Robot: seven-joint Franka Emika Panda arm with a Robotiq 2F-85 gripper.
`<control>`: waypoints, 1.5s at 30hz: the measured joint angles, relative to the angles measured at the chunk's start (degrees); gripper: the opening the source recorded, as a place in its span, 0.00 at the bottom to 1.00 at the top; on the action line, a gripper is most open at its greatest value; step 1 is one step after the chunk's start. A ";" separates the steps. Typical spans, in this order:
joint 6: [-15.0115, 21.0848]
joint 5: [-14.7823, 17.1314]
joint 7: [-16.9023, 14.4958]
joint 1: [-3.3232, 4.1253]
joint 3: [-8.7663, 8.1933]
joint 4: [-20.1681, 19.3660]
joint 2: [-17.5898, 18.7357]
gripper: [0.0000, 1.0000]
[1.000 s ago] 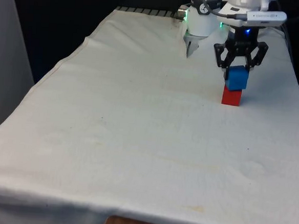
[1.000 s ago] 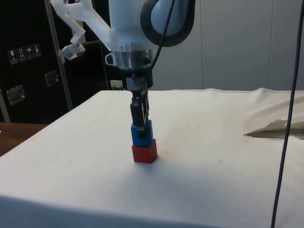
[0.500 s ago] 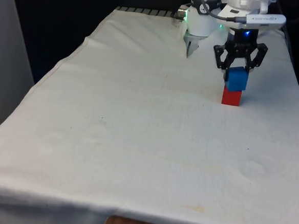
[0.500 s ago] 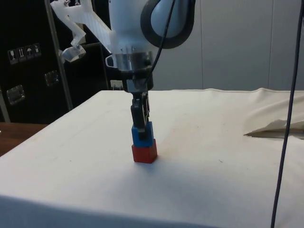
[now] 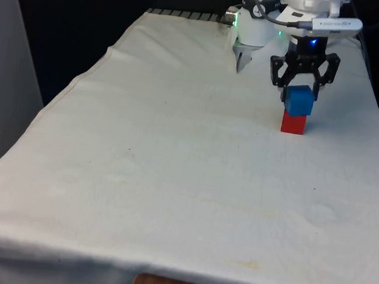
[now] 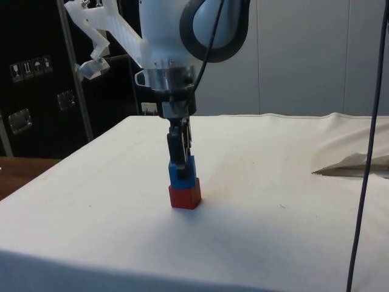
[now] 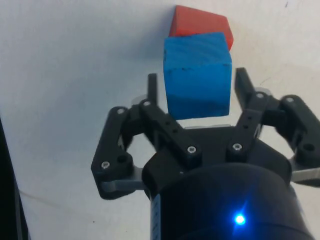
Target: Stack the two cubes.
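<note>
**Two Cubes Stacked, Gripper Spread Around the Upper Cube**

Count: one blue cube (image 5: 299, 100), one red cube (image 5: 293, 123), one gripper (image 5: 302, 88).

The blue cube rests on top of the red cube, directly below the gripper. The red cube sits on the white cloth (image 5: 175, 167) beneath both.

Gripper state: the jaws stand apart. In the wrist view, the gripper (image 7: 200, 92) has a finger on either side of the blue cube (image 7: 197, 75), with a visible gap between each finger and the cube face. The wrist view also shows the red cube (image 7: 200, 24) turned slightly relative to the blue cube, so one red corner projects past it.

The side view shows the gripper (image 6: 180, 167) overlapping the upper part of the blue cube (image 6: 183, 176), with the red cube (image 6: 185, 196) below.

Surface: wrinkled white cloth over the table. Black curtains stand behind the arm; dark cabinets (image 6: 36, 79) appear in the side view.
</note>
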 measured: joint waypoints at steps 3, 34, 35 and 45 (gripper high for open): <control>0.00 0.00 0.00 0.00 0.00 0.00 0.00 0.75; -2.46 0.06 0.17 -0.34 -0.17 0.17 -3.61 1.00; -2.69 0.11 0.17 -0.34 -0.17 0.17 -3.95 1.00; -4.58 0.46 0.17 -0.40 -0.23 0.34 -6.47 1.00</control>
